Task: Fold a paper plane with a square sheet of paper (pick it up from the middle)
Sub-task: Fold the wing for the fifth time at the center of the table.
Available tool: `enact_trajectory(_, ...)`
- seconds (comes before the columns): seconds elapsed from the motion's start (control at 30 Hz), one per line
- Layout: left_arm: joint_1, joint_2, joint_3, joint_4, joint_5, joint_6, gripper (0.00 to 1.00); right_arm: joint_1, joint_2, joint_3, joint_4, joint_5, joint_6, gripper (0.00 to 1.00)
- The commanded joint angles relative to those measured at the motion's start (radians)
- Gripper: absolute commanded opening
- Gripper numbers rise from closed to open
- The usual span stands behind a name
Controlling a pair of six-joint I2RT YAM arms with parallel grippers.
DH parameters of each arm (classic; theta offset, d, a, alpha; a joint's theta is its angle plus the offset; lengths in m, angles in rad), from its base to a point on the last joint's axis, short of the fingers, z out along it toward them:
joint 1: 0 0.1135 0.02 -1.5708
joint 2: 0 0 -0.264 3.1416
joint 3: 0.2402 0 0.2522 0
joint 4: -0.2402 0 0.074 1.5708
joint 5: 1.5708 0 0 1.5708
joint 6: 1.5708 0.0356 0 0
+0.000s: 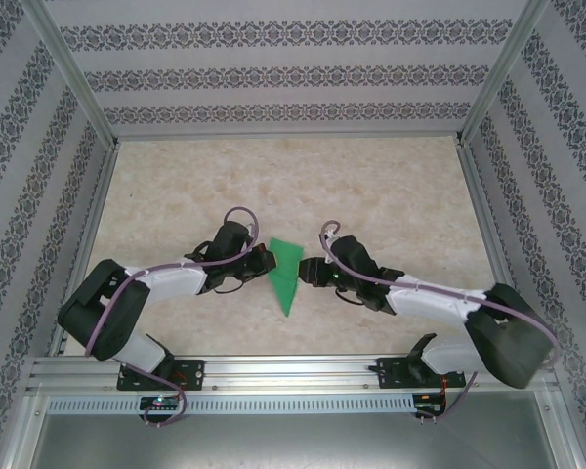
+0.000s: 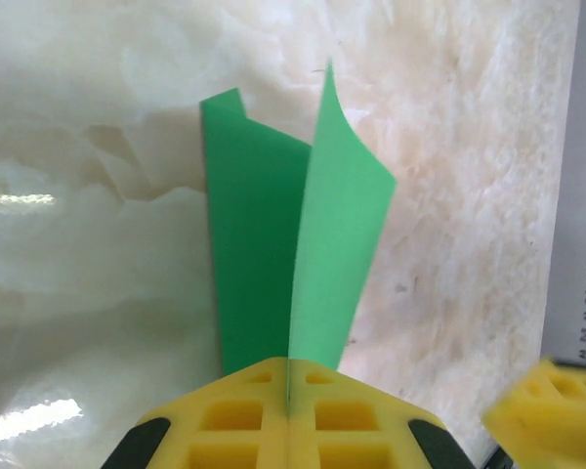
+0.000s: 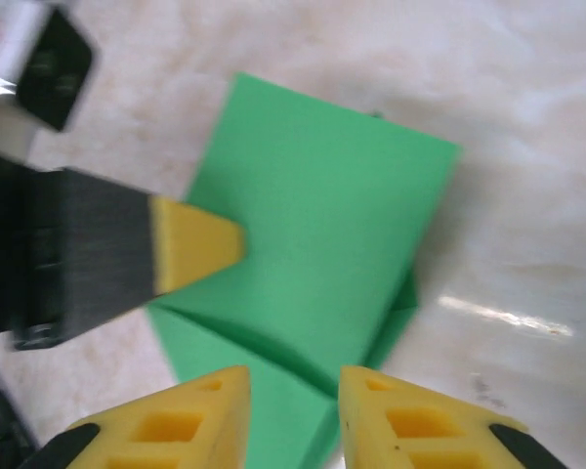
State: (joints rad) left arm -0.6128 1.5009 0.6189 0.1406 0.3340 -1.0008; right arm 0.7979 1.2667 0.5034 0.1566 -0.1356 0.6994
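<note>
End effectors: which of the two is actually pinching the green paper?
The left end effector: its yellow fingers are shut on the green paper. The right end effector stands open.

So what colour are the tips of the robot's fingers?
Bright yellow, clearest in the left wrist view, where the left gripper pinches the green paper plane.

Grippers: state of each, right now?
Left gripper: closed on the plane.
Right gripper: open, over the plane.

Noted paper plane (image 1: pixel 285 275) held above table (image 1: pixel 400 186), toward near edge, centred; left end effector (image 1: pixel 267 260) touching its left side, right end effector (image 1: pixel 309 274) just beside its right.
</note>
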Motion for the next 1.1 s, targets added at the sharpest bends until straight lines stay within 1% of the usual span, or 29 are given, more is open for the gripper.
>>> enact_trajectory(0.0,-0.042,-0.044,-0.018,-0.021,-0.160,-0.127,0.00,0.078,-0.075,-0.034,-0.061,0.240,-0.089,0.34)
enact_trajectory(0.03,-0.053,-0.051,-0.025,-0.018,-0.179,-0.152,0.00,0.109,-0.098,-0.050,-0.055,0.295,-0.116,0.34)
enact_trajectory(0.1,-0.070,-0.062,-0.036,-0.012,-0.208,-0.192,0.00,0.168,-0.127,-0.102,0.019,0.342,-0.175,0.35)
enact_trajectory(0.13,-0.078,-0.064,-0.041,-0.006,-0.220,-0.211,0.00,0.196,-0.135,-0.141,0.093,0.359,-0.210,0.40)
enact_trajectory(0.2,-0.092,-0.068,-0.052,0.014,-0.236,-0.233,0.00,0.266,-0.136,-0.201,0.173,0.430,-0.279,0.43)
enact_trajectory(0.27,-0.103,-0.060,-0.045,0.016,-0.238,-0.240,0.00,0.329,-0.120,-0.205,0.171,0.496,-0.354,0.44)
enact_trajectory(0.33,-0.114,-0.043,-0.032,0.023,-0.232,-0.236,0.00,0.387,-0.081,-0.173,0.129,0.556,-0.433,0.46)
enact_trajectory(0.4,-0.127,-0.016,-0.017,0.036,-0.219,-0.234,0.00,0.425,-0.046,-0.139,0.102,0.651,-0.465,0.45)
enact_trajectory(0.43,-0.134,0.003,-0.006,0.040,-0.212,-0.235,0.00,0.438,-0.034,-0.142,0.125,0.675,-0.474,0.45)
enact_trajectory(0.53,-0.149,0.038,0.017,0.039,-0.205,-0.247,0.00,0.447,-0.015,-0.155,0.198,0.662,-0.514,0.47)
enact_trajectory(0.6,-0.153,0.051,0.022,0.046,-0.207,-0.258,0.00,0.466,0.008,-0.149,0.189,0.685,-0.548,0.48)
enact_trajectory(0.7,-0.156,0.061,0.029,0.041,-0.210,-0.264,0.00,0.496,0.059,-0.118,0.179,0.680,-0.609,0.49)
enact_trajectory(0.77,-0.156,0.062,0.036,0.031,-0.213,-0.262,0.00,0.512,0.097,-0.087,0.162,0.679,-0.624,0.49)
enact_trajectory(0.9,-0.156,0.062,0.048,0.013,-0.213,-0.257,0.00,0.542,0.177,-0.045,0.169,0.729,-0.640,0.51)
enact_trajectory(0.97,-0.156,0.062,0.051,0.012,-0.211,-0.256,0.00,0.553,0.223,-0.021,0.158,0.785,-0.642,0.50)
enact_trajectory(1.0,-0.156,0.063,0.053,0.009,-0.210,-0.257,0.00,0.562,0.251,-0.007,0.151,0.844,-0.641,0.50)
enact_trajectory(1.07,-0.156,0.063,0.054,0.005,-0.210,-0.256,0.00,0.575,0.286,0.031,0.101,0.902,-0.652,0.49)
